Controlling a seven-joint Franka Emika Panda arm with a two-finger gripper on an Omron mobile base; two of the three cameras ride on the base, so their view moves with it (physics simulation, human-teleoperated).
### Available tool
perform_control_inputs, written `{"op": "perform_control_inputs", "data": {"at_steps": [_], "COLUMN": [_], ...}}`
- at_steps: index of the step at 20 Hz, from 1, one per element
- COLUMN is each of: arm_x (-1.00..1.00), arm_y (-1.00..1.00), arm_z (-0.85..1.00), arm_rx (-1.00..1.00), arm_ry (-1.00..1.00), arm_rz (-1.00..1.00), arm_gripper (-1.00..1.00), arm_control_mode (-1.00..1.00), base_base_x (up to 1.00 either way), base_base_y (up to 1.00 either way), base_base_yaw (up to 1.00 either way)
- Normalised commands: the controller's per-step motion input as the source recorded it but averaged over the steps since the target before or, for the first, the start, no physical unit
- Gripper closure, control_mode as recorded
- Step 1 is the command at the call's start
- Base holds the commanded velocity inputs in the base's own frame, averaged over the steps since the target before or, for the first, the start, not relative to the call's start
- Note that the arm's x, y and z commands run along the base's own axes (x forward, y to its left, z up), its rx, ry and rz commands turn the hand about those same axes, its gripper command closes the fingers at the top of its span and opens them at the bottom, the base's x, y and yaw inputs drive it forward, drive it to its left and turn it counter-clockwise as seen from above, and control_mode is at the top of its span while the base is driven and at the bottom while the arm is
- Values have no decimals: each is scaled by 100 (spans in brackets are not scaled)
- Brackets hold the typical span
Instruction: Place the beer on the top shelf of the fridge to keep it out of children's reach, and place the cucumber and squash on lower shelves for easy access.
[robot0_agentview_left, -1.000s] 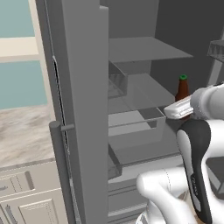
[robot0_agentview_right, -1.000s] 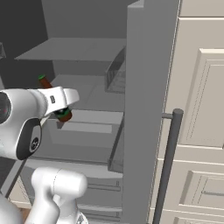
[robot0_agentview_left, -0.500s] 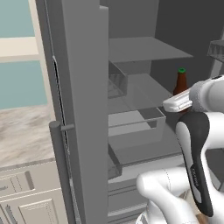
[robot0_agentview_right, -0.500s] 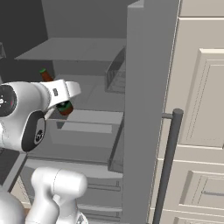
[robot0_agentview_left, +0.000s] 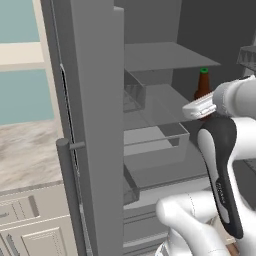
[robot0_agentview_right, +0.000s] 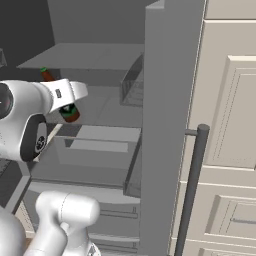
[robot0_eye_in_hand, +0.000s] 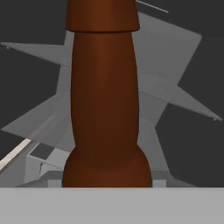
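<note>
The beer (robot0_agentview_left: 202, 90) is a brown bottle that hangs in the air before the open fridge (robot0_agentview_left: 90, 125), and my gripper (robot0_agentview_left: 202, 106) is shut on its body. It stands a little below the level of the top shelf (robot0_agentview_left: 165, 55), out in front of that shelf's right end. In the right base view the beer (robot0_agentview_right: 70, 113) tilts under my white hand, below the left part of the top shelf (robot0_agentview_right: 85, 55). The bottle's brown body (robot0_eye_in_hand: 105, 96) rises up the middle of the hand view. Lower shelves (robot0_agentview_left: 162, 107) and a bin (robot0_agentview_left: 155, 145) lie beneath. The cucumber and squash are out of view.
The fridge door (robot0_agentview_right: 167, 125) stands open with its bar handle (robot0_agentview_right: 192, 185) toward me, and clear door bins (robot0_agentview_left: 132, 92) on its inner face. Cream cabinets (robot0_agentview_right: 230, 125) flank the right side. A marble counter (robot0_agentview_left: 25, 150) and cream drawers (robot0_agentview_left: 25, 225) lie at the left.
My gripper has lifted the beer upward, from beside the lower shelves to just under the top shelf's level. The fridge and door have not moved.
</note>
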Motion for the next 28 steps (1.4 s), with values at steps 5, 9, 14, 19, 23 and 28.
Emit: {"op": "perform_control_inputs", "data": {"at_steps": [5, 9, 14, 19, 23, 28], "arm_x": [8, 13, 18, 17, 20, 20], "arm_y": [6, 0, 0, 0, 0, 0], "arm_z": [18, 8, 5, 3, 8, 20], "arm_rx": [2, 6, 6, 9, 11, 9], "arm_ry": [0, 0, -1, -9, -14, -11], "arm_rz": [0, 0, 0, 0, 0, 0], "arm_gripper": [100, 100, 100, 100, 100, 100], "arm_control_mode": [-100, -100, -100, -100, -100, -100], "base_base_x": [0, 0, 0, 0, 0, 0], "base_base_y": [0, 0, 0, 0, 0, 0], "base_base_yaw": [0, 0, 0, 0, 0, 0]}}
